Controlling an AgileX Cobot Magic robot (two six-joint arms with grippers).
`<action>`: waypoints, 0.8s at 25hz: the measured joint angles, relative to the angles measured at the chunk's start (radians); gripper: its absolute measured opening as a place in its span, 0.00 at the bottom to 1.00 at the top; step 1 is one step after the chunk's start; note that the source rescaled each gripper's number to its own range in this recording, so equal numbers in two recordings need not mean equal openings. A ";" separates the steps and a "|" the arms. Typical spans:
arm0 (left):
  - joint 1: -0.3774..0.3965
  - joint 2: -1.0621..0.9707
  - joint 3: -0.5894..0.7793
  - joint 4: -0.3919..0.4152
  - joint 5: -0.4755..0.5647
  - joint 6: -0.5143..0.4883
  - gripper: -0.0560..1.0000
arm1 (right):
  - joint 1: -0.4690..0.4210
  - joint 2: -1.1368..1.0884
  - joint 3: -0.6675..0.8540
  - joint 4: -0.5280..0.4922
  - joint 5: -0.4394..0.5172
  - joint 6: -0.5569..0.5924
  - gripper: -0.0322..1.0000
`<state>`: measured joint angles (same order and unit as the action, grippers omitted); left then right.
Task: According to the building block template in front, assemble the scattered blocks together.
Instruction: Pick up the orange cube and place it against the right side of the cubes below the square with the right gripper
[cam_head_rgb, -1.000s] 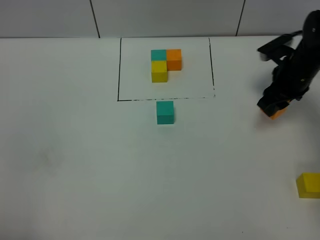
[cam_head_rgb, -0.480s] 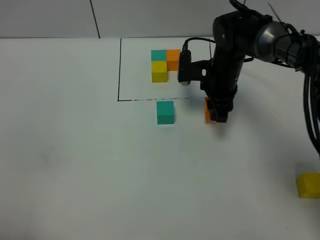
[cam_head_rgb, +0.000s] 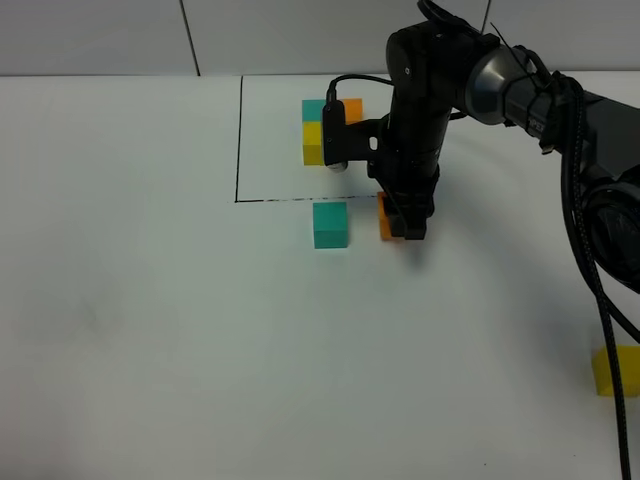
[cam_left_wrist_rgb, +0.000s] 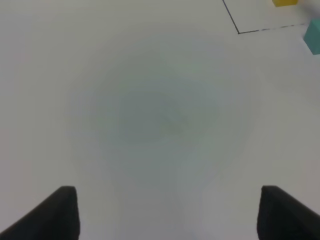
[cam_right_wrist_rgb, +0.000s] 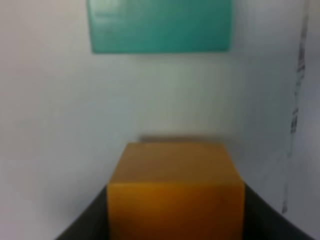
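The template (cam_head_rgb: 318, 128), a teal, orange and yellow cube cluster, lies inside the black outline (cam_head_rgb: 240, 140) at the back; my right arm partly hides its orange cube. My right gripper (cam_head_rgb: 398, 222) is shut on the loose orange cube (cam_head_rgb: 384, 222), low at the table just right of the loose teal cube (cam_head_rgb: 330, 224), with a small gap between them. In the right wrist view the orange cube (cam_right_wrist_rgb: 175, 190) sits between the fingers, with the teal cube (cam_right_wrist_rgb: 160, 25) ahead. The loose yellow cube (cam_head_rgb: 612, 370) lies far right. My left gripper (cam_left_wrist_rgb: 170, 215) is open and empty over bare table.
The outline's front line (cam_head_rgb: 300, 199) runs just behind the teal cube. The right arm's cable (cam_head_rgb: 590, 260) hangs across the right side, in front of the yellow cube. The left wrist view catches the outline's corner (cam_left_wrist_rgb: 239, 32) and the teal cube's edge (cam_left_wrist_rgb: 314, 37).
My right gripper has carried the orange cube from the far right leftward, along the outline's front line, to just beside the teal cube. The other cubes have not moved.
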<state>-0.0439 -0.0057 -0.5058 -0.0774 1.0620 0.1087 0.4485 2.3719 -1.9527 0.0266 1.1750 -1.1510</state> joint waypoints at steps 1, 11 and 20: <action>0.000 0.000 0.000 0.000 0.000 0.000 0.74 | 0.002 0.002 0.000 0.004 0.000 0.000 0.05; 0.000 0.000 0.000 0.000 0.000 0.000 0.74 | 0.003 0.008 0.000 0.033 -0.012 -0.007 0.05; 0.000 0.000 0.000 0.000 0.000 0.000 0.74 | 0.003 0.008 0.000 0.029 -0.002 -0.003 0.05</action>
<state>-0.0439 -0.0057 -0.5058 -0.0774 1.0620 0.1087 0.4517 2.3795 -1.9527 0.0555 1.1726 -1.1543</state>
